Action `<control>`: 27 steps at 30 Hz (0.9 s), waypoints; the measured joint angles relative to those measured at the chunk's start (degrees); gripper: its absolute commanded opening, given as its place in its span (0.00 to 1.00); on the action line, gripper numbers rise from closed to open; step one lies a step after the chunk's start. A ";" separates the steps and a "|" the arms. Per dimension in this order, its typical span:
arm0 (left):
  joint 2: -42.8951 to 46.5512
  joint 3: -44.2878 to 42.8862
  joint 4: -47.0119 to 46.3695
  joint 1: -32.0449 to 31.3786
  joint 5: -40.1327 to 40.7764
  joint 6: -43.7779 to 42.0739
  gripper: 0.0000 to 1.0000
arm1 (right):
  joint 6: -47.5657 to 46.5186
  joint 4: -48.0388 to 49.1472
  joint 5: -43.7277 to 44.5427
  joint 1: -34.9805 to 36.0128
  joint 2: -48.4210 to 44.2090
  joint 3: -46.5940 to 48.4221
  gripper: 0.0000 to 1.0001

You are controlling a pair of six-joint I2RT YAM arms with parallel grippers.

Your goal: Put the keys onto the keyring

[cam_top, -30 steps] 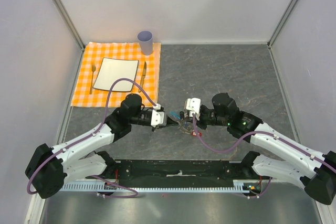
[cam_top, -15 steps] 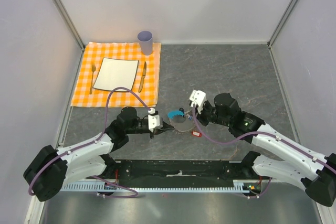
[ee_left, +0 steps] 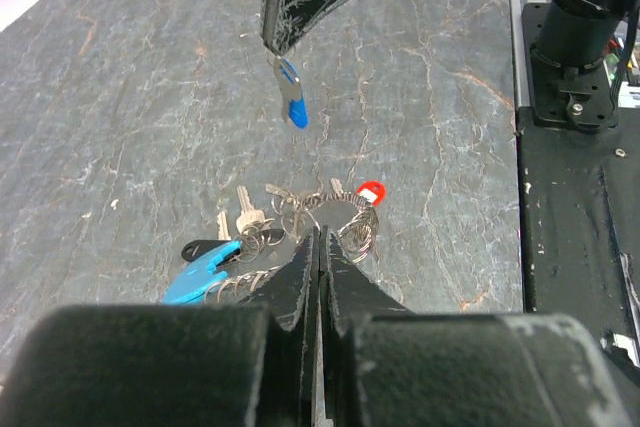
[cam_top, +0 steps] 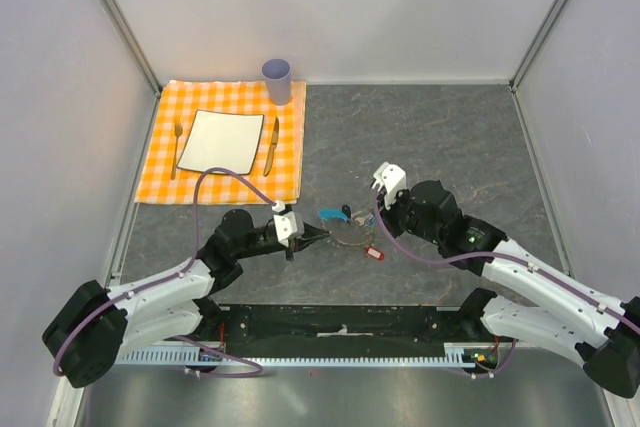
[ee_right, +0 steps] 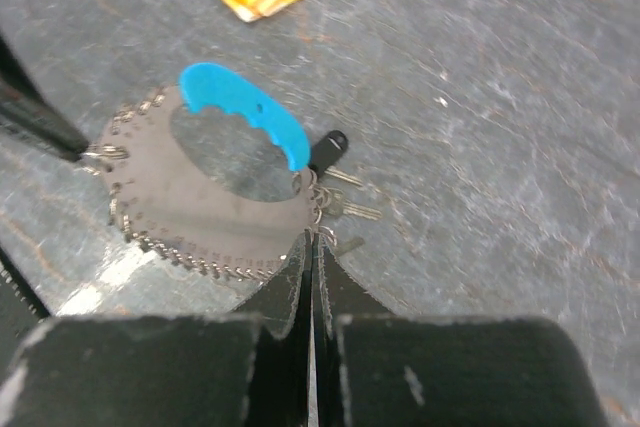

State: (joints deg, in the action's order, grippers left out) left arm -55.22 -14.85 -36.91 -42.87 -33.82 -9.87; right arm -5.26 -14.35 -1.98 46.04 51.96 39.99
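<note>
The keyring (cam_top: 347, 233) is held above the grey table between my grippers, a chain loop (ee_right: 170, 247) with a cyan clasp (ee_right: 245, 112). Silver keys (ee_left: 245, 212), a black tag (ee_right: 328, 147) and a red tag (ee_left: 371, 191) hang on it. My left gripper (cam_top: 316, 234) is shut, its tips at the loop's left chain (ee_left: 318, 237). My right gripper (cam_top: 380, 219) is shut on a blue-tagged key (ee_left: 292, 97) that dangles above the table just right of the loop; in its own view (ee_right: 312, 247) only a small ring shows at the tips.
An orange checked placemat (cam_top: 165, 162) at the back left carries a white plate (cam_top: 220, 140), fork, knife and a lilac cup (cam_top: 277, 79). The black base rail (cam_top: 340, 322) runs along the near edge. Grey walls enclose the table.
The two grippers were close together a second ago and have drawn apart. The right one pulled back to the right. The keyring loop now shows spread between them.
</note>
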 measured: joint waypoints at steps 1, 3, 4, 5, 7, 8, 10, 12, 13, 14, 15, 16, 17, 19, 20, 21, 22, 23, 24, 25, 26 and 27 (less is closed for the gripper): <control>-0.63 0.07 -0.63 0.00 0.63 0.57 0.02 | 1.16 -0.11 1.77 -0.20 0.24 0.00 0.00; -2.49 0.04 -2.05 0.00 1.14 1.84 0.02 | 3.72 -0.90 5.49 -0.66 0.63 0.00 0.00; -3.39 0.04 -2.58 0.00 1.27 2.43 0.02 | 4.79 -1.46 7.08 -0.87 0.72 0.00 0.00; -4.59 0.02 -3.28 0.00 1.25 3.15 0.02 | 6.08 -2.23 8.87 -1.18 0.76 0.00 0.00; -6.78 -0.07 -4.11 0.00 1.18 4.52 0.02 | 8.63 -4.44 11.63 -2.05 1.18 0.24 0.00; -7.56 -0.09 -4.35 0.00 1.16 5.07 0.02 | 10.01 -5.73 12.87 -2.49 1.75 0.46 0.00; -8.17 -0.09 -4.57 0.00 1.03 5.95 0.02 | 12.15 -7.87 14.32 -3.23 3.10 0.92 0.00; -8.04 -0.11 -4.92 0.00 0.85 6.54 0.02 | 14.05 -9.84 14.80 -4.46 5.53 1.75 0.00; -7.91 -0.17 -4.94 0.00 0.83 6.71 0.02 | 14.69 -10.60 14.69 -5.22 7.13 2.29 0.00; -7.63 -0.17 -4.92 0.00 0.83 6.86 0.02 | 15.10 -11.08 14.53 -6.16 9.03 2.86 0.00; -7.23 -0.17 -4.85 0.00 0.83 6.93 0.02 | 15.32 -11.43 14.40 -7.06 10.71 3.39 0.00; -6.86 -0.17 -4.83 0.00 0.85 6.95 0.02 | 15.52 -11.56 13.86 -8.22 13.00 4.02 0.00; -6.32 -0.17 -4.76 0.00 0.90 6.95 0.02 | 15.54 -11.47 13.46 -9.38 15.52 4.57 0.00; -5.18 -0.17 -4.72 0.00 1.03 6.95 0.02 | 15.50 -10.64 12.48 -11.50 20.35 5.20 0.00; -4.66 -0.17 -4.66 0.00 1.22 6.95 0.02 | 15.47 -9.81 12.13 -12.33 22.56 5.20 0.00; -4.33 -0.17 -4.57 0.00 1.36 6.95 0.02 | 15.39 -8.85 11.85 -13.05 24.50 5.20 0.00; -3.93 -0.17 -4.37 0.00 1.60 6.95 0.02 | 15.34 -7.85 11.52 -13.64 26.08 5.20 0.00; -3.65 -0.17 -4.17 0.00 1.86 6.95 0.02 | 15.34 -6.03 10.97 -14.23 27.96 5.20 0.00; -3.43 -0.17 -3.98 0.00 2.08 6.95 0.02 | 15.37 -3.74 10.67 -14.73 29.79 5.20 0.00; -3.34 -0.17 -3.89 0.00 2.25 6.95 0.02 | 15.41 -0.85 10.27 -15.23 31.93 5.11 0.00; -3.32 -0.17 -3.82 0.00 2.29 6.93 0.02 | 15.54 1.36 9.97 -15.54 33.51 5.03 0.00; -3.32 -0.17 -3.76 0.00 2.32 6.93 0.02 | 15.61 4.02 9.75 -15.78 34.99 4.79 0.00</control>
State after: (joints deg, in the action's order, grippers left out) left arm -58.54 -15.03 -40.66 -42.87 -31.51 -2.94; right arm 10.35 -10.33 7.77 30.26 86.96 44.77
